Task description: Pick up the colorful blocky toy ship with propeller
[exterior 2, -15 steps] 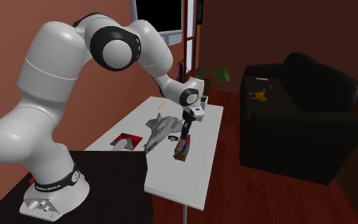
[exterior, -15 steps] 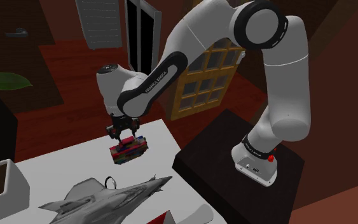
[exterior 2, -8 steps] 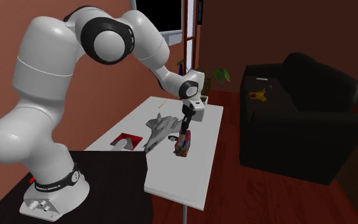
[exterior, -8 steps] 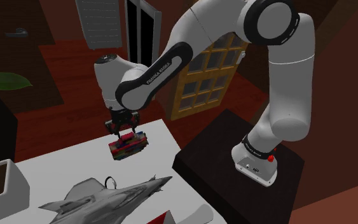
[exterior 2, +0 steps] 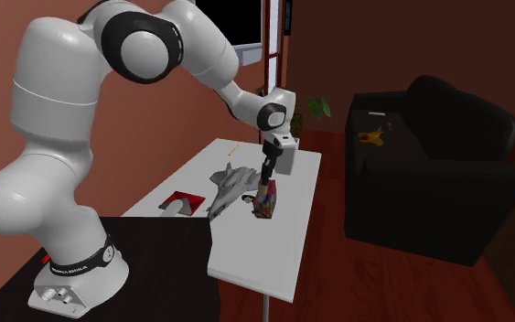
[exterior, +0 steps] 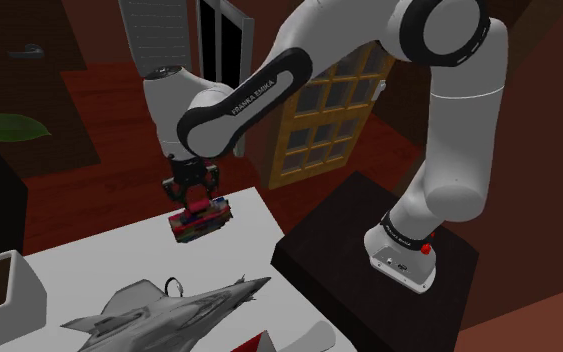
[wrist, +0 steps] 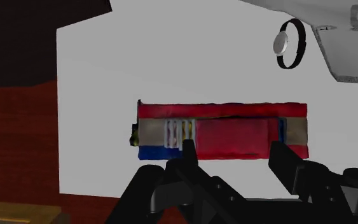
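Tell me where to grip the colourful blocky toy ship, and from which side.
Grip the red, grey and blue blocky toy ship at its red middle block, from above: the hull is long, but that block is short, and the black end effector clasps its two ends.

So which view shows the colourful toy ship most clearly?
The wrist view: the toy ship appears large, its red, grey and blue bands plain. Both exterior views show it small beneath the gripper.

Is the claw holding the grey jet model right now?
No, the claw clasps the colorful toy ship, while the grey jet model lies apart from it on the white table.
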`<state>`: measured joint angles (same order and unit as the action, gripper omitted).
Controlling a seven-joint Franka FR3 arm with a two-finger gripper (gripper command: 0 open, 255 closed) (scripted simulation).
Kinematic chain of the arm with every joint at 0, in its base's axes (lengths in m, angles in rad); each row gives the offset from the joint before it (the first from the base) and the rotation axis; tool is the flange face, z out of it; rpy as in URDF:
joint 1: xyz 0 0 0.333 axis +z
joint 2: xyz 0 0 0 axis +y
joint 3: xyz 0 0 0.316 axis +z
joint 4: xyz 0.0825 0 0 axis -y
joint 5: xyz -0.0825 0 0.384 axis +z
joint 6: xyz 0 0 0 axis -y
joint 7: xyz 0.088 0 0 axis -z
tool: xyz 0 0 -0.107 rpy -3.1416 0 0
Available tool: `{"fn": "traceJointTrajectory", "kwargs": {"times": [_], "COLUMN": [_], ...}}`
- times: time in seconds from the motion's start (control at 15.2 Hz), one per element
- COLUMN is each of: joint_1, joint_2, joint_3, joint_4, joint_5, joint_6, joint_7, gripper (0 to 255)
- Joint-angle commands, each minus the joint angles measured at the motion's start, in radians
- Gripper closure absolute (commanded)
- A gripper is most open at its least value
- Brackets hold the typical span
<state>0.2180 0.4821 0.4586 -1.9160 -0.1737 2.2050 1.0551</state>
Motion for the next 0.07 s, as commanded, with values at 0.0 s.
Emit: {"fn": "traceJointTrajectory", "kwargs": {"times": [0.0], "joint_1": [-0.002], "joint_2": [-0.007], "joint_3": [0.002], "joint_4": [0.0], "joint_5": [0.003], "joint_6": [-0.006], "joint_7": [-0.001], "gripper": [255]}}
